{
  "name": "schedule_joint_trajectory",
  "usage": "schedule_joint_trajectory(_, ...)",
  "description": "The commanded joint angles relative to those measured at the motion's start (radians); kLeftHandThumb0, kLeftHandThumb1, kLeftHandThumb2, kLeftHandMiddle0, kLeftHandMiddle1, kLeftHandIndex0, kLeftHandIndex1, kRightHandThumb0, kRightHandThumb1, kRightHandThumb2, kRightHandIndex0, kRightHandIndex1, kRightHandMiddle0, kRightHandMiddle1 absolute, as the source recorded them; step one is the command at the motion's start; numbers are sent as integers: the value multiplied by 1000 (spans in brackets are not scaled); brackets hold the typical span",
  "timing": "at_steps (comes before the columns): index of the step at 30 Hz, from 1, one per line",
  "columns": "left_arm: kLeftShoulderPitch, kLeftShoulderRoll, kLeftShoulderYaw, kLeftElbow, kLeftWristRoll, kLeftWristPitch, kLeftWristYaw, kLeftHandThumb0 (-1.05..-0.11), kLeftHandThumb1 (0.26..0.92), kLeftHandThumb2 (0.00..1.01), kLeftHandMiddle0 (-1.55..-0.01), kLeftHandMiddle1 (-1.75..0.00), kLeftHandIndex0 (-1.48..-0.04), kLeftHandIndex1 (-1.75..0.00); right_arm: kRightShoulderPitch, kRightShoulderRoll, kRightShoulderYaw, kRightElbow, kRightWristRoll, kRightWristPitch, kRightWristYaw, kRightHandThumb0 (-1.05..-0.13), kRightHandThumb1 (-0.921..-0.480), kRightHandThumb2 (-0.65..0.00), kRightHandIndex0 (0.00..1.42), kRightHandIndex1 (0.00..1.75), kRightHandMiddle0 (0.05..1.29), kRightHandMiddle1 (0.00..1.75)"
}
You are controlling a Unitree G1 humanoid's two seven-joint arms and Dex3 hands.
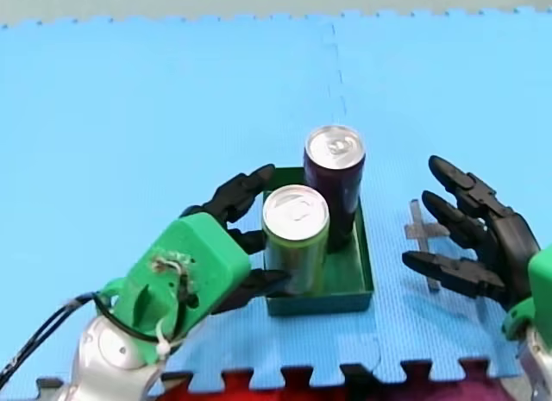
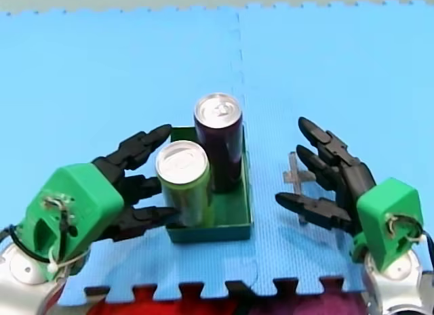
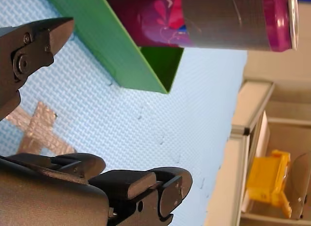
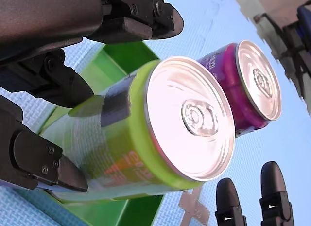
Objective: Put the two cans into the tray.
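We see bright, even overhead light on the blue mat (image 1: 172,116), with short, soft shadows by the tray (image 1: 319,303). Lids of the purple can (image 1: 335,147) and green can (image 1: 296,209) glare white; the first wrist view's background is blurred.

Green can (image 2: 182,183), purple can (image 2: 218,142) crowd tray (image 2: 210,232); open mat (image 2: 102,71) beyond

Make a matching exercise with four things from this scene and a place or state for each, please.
Things:
1. green can
2. purple can
3. tape cross
4. right hand

Places or states:
A. flat on the mat
B. open, right of the tray
C. next to the left hand, at the tray's near end
D. at the tray's far end

Pairs: 1-C, 2-D, 3-A, 4-B.
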Motion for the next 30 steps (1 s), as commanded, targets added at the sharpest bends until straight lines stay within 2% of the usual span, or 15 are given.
schedule_joint_trajectory(1,12,31,16,-18,-5,-22,-17,-1048,828,8,-305,-1,-190,0,-1,-6,0,2,0,-2,-4,-721,-677,-1,406,0,352,1)
schedule_joint_trajectory(6,36,96,41,-53,-4,-51,-57,-1048,837,11,-307,-2,-189,0,-1,-8,-1,5,0,-1,-1,-720,-678,-1,404,0,351,0)
schedule_joint_trajectory(11,65,143,101,-103,-42,-31,-97,-1048,847,13,-305,-1,-184,0,-4,-10,-3,10,2,2,3,-715,-678,0,402,0,351,0)
schedule_joint_trajectory(14,82,145,125,-130,-61,-6,-97,-1048,846,10,-307,-2,-182,0,-4,-11,-4,11,2,3,6,-712,-678,0,402,0,351,0)
schedule_joint_trajectory(18,93,128,159,-161,-94,54,-82,-1048,837,4,-307,-1,-176,0,-5,-14,-7,11,5,4,12,-710,-679,0,402,0,351,0)
schedule_joint_trajectory(22,112,138,195,-164,-119,67,-82,-1048,823,0,-304,0,-170,0,-7,-18,-9,14,7,7,16,-709,-679,0,402,0,351,0)
schedule_joint_trajectory(25,135,153,204,-159,-92,59,-60,-1048,814,0,-305,-1,-165,0,-9,-21,-10,16,7,7,18,-708,-679,0,403,1,352,0)
schedule_joint_trajectory(27,146,159,215,-137,-66,40,-33,-1048,811,0,-308,-2,-164,0,-11,-24,-11,17,8,8,20,-708,-679,0,403,1,352,1)
schedule_joint_trajectory(28,151,160,223,-104,-53,9,-14,-1048,809,0,-315,-6,-164,0,-11,-25,-12,17,9,8,22,-709,-679,0,403,1,352,0)
schedule_joint_trajectory(30,149,149,248,18,-50,-110,26,-1048,808,0,-358,-27,-184,-11,-13,-28,-12,16,9,8,24,-709,-679,0,403,1,353,1)
